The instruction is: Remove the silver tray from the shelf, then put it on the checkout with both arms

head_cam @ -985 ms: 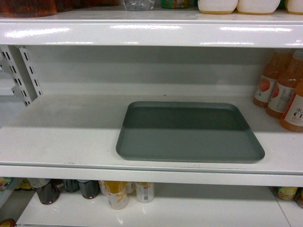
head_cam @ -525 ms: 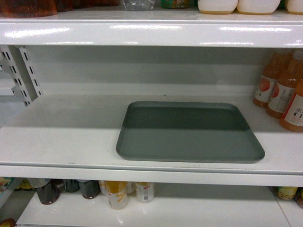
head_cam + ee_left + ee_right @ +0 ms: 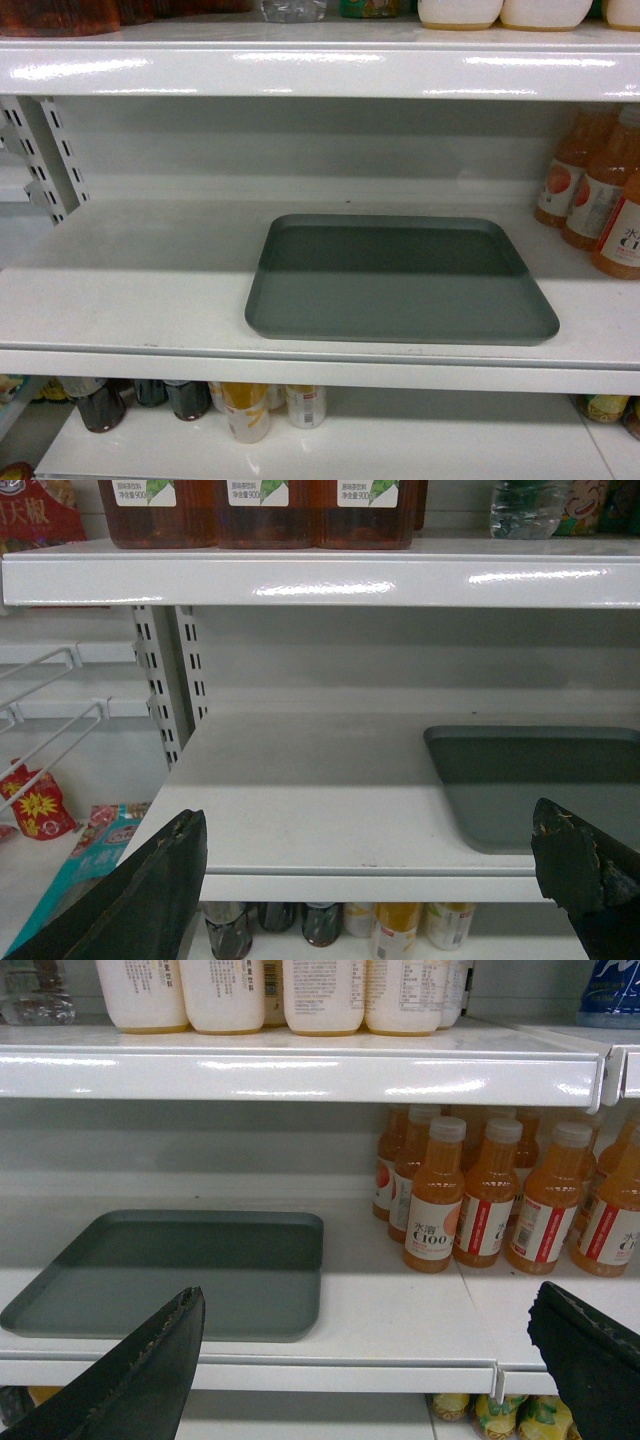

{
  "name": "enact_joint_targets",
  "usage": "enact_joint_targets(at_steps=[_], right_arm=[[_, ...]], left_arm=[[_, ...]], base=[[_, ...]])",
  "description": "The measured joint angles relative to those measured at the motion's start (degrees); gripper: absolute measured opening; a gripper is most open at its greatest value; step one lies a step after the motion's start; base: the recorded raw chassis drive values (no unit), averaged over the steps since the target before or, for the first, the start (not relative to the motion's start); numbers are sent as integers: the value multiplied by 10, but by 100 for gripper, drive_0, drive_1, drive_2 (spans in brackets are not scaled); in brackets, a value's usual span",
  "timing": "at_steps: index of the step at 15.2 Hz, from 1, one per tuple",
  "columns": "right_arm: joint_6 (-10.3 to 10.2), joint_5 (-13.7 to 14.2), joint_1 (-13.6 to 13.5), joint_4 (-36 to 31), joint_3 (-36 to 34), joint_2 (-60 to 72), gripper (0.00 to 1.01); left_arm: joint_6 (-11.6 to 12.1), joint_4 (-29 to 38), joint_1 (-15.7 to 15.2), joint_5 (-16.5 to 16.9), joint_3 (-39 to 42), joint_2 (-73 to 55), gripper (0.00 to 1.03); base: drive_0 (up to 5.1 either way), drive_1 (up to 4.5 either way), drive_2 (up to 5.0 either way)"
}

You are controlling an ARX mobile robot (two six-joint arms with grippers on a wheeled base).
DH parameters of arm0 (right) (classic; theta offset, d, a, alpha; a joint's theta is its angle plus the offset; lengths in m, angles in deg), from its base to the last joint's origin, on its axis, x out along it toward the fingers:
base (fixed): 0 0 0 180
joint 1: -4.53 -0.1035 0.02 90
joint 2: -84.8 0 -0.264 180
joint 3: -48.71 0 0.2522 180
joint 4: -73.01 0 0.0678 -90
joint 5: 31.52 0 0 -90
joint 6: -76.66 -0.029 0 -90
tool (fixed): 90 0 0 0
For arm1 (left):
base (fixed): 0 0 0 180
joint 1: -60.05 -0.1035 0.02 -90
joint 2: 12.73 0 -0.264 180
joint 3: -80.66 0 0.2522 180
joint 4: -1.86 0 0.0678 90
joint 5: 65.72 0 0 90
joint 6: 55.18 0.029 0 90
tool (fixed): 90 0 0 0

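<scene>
The tray (image 3: 400,280) lies flat near the front edge of the shelf (image 3: 130,290), untouched, with the left claw (image 3: 370,880) and right claw (image 3: 370,1360) both spread short of it, so the reach-in to grip its sides comes next.

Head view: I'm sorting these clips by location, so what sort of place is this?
Most likely a shop or supermarket aisle: white tiered shelf boards on slotted uprights, rows of labelled orange drink bottles beside the grey-green tray, and cans stocked on the board below.
</scene>
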Motion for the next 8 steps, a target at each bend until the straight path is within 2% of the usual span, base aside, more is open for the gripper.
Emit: enact_joint_targets(at_steps=[5, 6, 7, 8], right_arm=[[0, 0, 0, 0, 0, 0, 98], [0, 0, 0, 0, 0, 0, 98], [30, -89, 23, 80, 27, 59, 98], [56, -136, 2, 63, 45, 179, 98]], left_arm=[[0, 0, 0, 0, 0, 0, 98], [-3, -38, 11, -30, -10, -11, 98], [-35, -90, 82, -158, -64, -156, 98], [-45, -10, 84, -155, -82, -303, 98]], base=[[0, 0, 0], [0, 0, 0], [0, 0, 0], [0, 0, 0]])
